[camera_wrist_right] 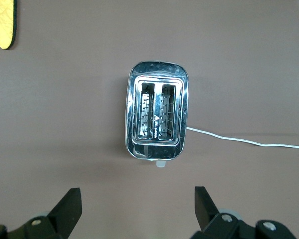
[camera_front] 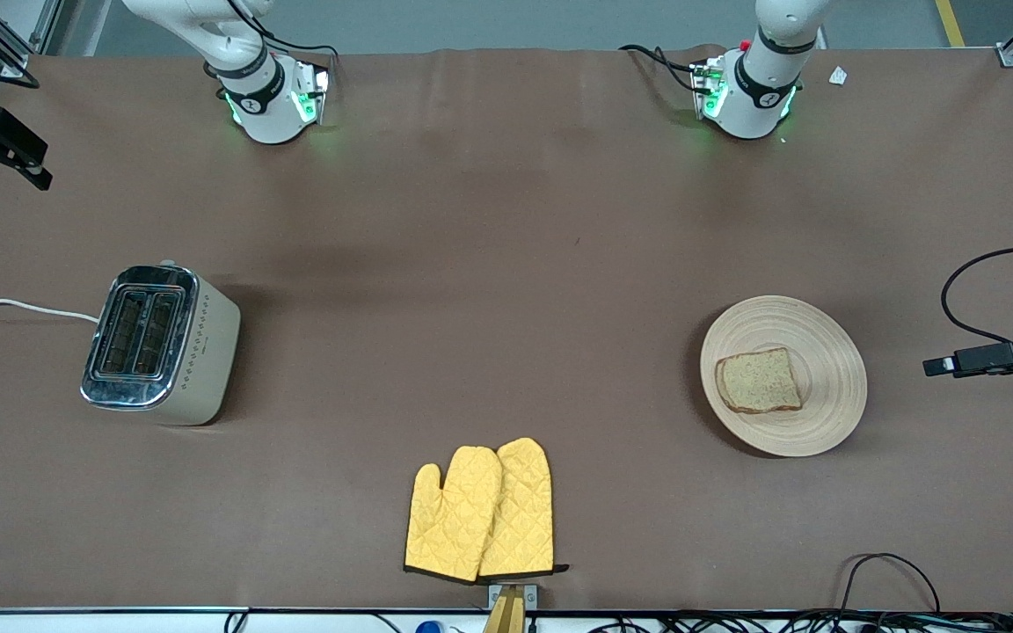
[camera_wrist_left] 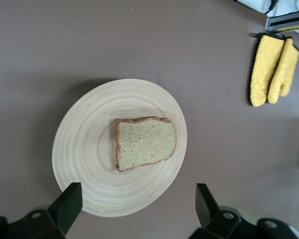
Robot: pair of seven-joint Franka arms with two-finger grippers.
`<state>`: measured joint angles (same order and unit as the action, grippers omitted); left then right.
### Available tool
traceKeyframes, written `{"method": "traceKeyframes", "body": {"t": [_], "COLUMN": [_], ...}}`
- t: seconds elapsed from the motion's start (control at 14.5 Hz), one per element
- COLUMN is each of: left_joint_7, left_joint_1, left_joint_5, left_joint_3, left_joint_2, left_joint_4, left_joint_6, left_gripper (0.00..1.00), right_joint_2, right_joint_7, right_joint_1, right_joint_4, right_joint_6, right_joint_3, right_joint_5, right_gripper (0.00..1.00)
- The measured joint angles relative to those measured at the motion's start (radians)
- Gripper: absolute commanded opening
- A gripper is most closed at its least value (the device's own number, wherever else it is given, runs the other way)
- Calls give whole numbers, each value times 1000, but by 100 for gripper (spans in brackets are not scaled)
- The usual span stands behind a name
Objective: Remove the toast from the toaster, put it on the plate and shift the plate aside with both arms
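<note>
oven mitts (camera_front: 482, 512) on brown table (camera_front: 506, 264) | toast (camera_front: 759, 380) on plate (camera_front: 823, 343)

The toast (camera_front: 759, 381) is light brown and speckled, with a darker crust, on a pale wooden plate (camera_front: 827, 352) grooved in concentric rings. The mitts (camera_front: 482, 512) are yellow and quilted with black trim; the toaster (camera_front: 161, 345) is beige and chrome on a brown table (camera_front: 506, 264).

Toast (camera_front: 759, 380): on the plate (camera_front: 827, 345), toward the left arm's end of the table.
Toaster (camera_front: 159, 345): toward the right arm's end.
Oven mitts (camera_front: 480, 512): between them, nearer the front camera.
</note>
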<state>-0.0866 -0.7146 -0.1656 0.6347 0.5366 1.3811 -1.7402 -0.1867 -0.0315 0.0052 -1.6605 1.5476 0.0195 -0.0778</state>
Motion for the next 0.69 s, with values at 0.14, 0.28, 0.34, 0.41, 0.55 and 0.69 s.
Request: {"method": "traceKeyframes", "body": {"t": [0.14,0.28,0.34,0.41,0.55,0.69], "left_joint_7": [155,272,308,336,372,376], "left_joint_1": [51,77,78,77,77,96], "left_joint_5": [106,173,210,250,310,321], "left_joint_3": [56,115,147,177,224,219], "left_joint_2": [-84,-143,-163,-180,-221,-281], "left_joint_4": [-1,0,1,1,0,0], "left_joint_6": [17,68,93,112,151,188], "left_gripper": [100,100,100,100,100,100], "right_joint_2": [0,0,0,0,0,0], "right_joint_7": [0,0,0,0,0,0], "right_joint_1": [1,1,1,1,1,1], "right_joint_4": [1,1,1,1,1,1], "right_joint_6": [0,-1,-1,-1,-2,-3], "right_joint_3": [0,-1,-1,-1,0,0], "right_joint_5": [0,0,1,1,2,2], "right_gripper": [100,100,100,100,100,100]}}
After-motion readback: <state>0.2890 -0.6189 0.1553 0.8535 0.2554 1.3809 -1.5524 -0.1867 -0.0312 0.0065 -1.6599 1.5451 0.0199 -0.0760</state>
